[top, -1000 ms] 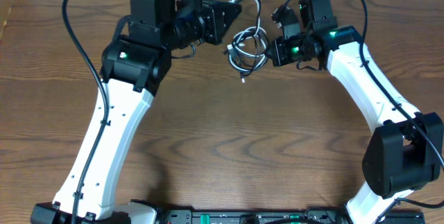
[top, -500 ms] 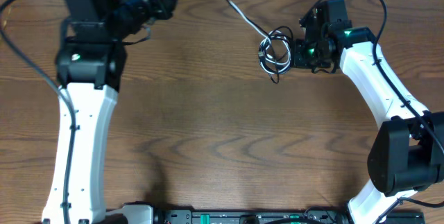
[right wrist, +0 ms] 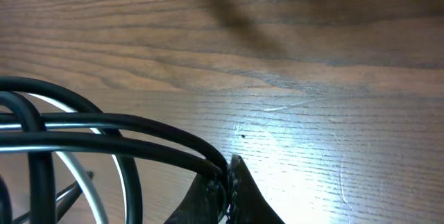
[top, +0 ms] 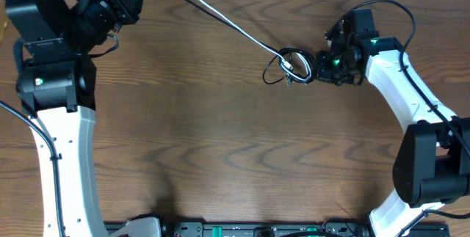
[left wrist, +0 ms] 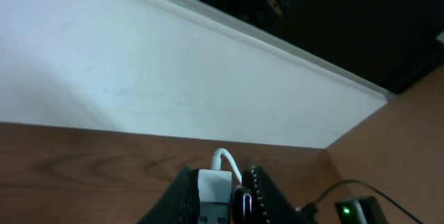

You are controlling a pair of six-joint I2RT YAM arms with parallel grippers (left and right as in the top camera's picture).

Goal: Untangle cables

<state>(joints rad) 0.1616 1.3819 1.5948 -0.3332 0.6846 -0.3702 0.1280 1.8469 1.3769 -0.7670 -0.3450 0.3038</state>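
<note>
Across the table (top: 220, 156), the white cable (top: 220, 18) runs taut from the left gripper (left wrist: 223, 193), pinching its plug (left wrist: 211, 186), likely to slide it free; right gripper (right wrist: 223, 179), clamped on the black cable (top: 291, 52), anchors the coil right of centre

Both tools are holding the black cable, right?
Yes, both. The left tool also holds the white cable by its plug, as the left wrist view shows. The right tool holds the black cable.
</note>
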